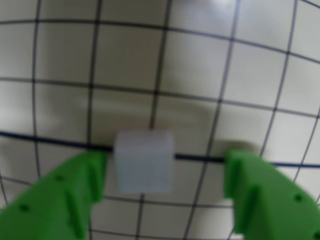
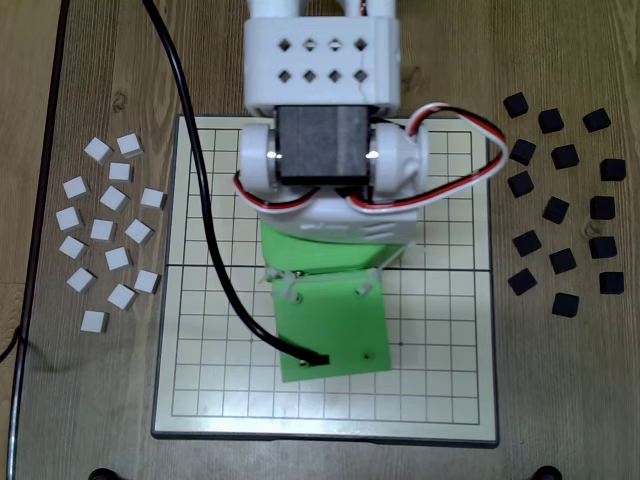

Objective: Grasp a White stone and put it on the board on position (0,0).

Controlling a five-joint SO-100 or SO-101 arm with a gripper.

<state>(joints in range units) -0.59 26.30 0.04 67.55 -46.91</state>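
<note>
In the wrist view a White stone (image 1: 144,161), a small white cube, rests on the board (image 1: 250,75) on the thick dark seam line, where a thin line crosses it. It covers that crossing, so position (0,0) cannot be made out. My gripper (image 1: 165,167) is open, with one green finger on each side of the stone. The left finger (image 1: 85,180) sits at or very near the stone's side, and the right finger (image 1: 245,175) stands well clear of it. In the fixed view the arm (image 2: 325,150) and its green wrist plate (image 2: 330,320) hide the stone and fingers over the middle of the board (image 2: 440,350).
Several loose white blocks (image 2: 110,230) lie on the wooden table left of the board in the fixed view, and several black blocks (image 2: 560,210) lie to its right. A black cable (image 2: 200,200) runs across the board's left half to the wrist plate.
</note>
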